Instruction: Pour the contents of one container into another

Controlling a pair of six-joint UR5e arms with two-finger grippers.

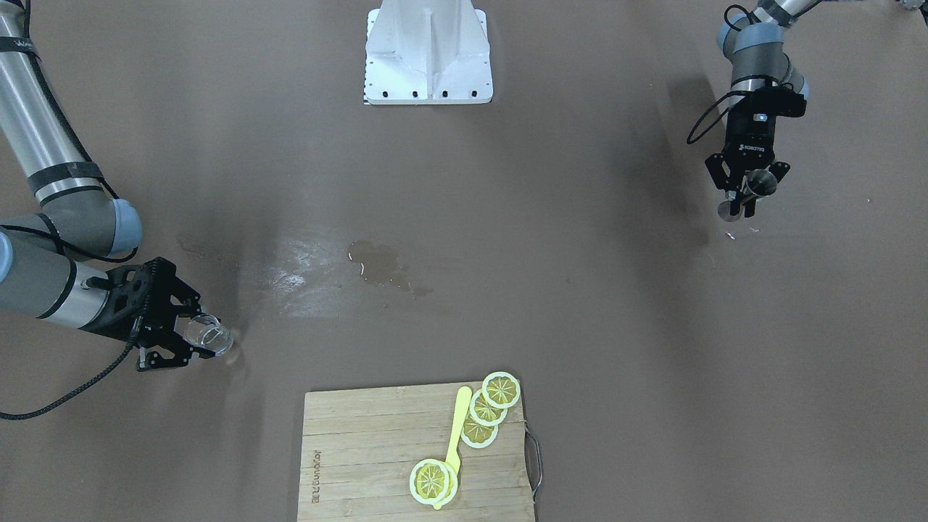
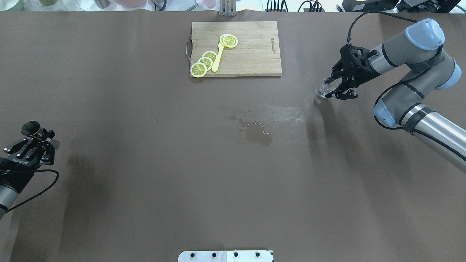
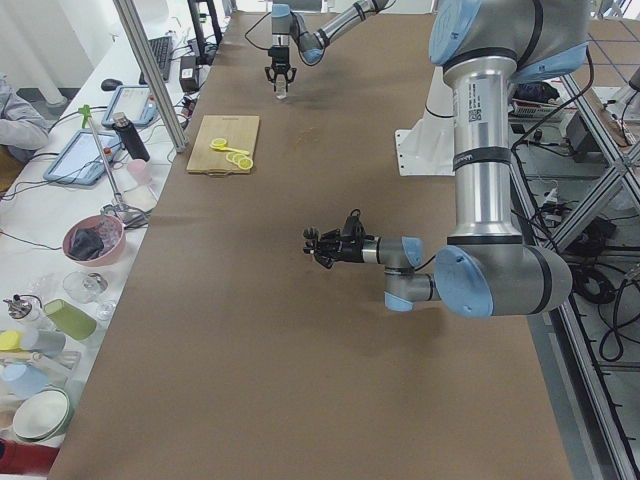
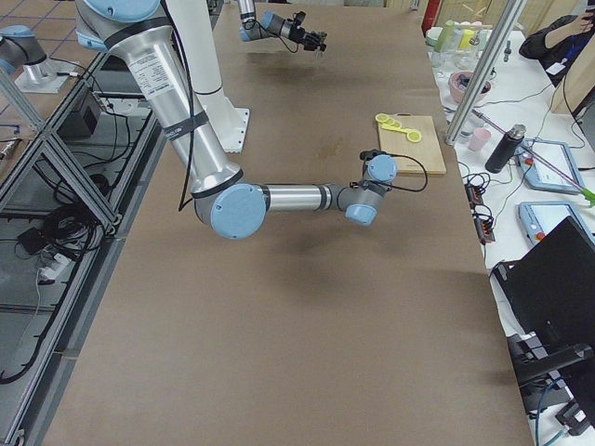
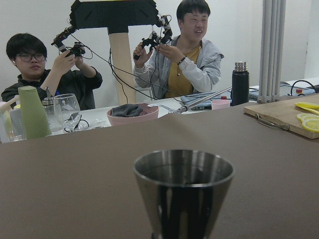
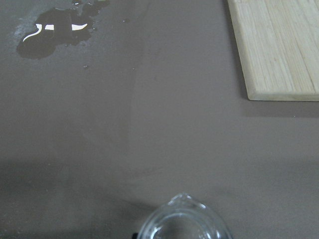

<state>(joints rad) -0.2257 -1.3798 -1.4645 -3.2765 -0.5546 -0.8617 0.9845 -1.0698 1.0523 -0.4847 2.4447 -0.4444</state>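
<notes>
Two containers are in play, and both are already grasped. The small clear glass pitcher, spout visible in the right wrist view, sits between the right fingers, which close on its sides. It is low over the counter on the robot's right, towards the far side. I cannot tell whether it rests on the surface or is still just above it. The steel cup is clamped upright by the left fingers at the counter's left end, well apart from the pitcher.

The grasping looks done, and the step in hand is setting the pitcher down on the counter. The next move probably calls for opening the right fingers to let go of the pitcher. Which one holds liquid I cannot tell: the cup's inside is dark and the pitcher looks clear.

A puddle with a dried smear beside it lies between the arms. It will not block the arms, but it suggests spills happen easily here. On the far side lies a wooden cutting board with lemon slices and a yellow utensil, near the pitcher but off the straight path between the arms.
</notes>
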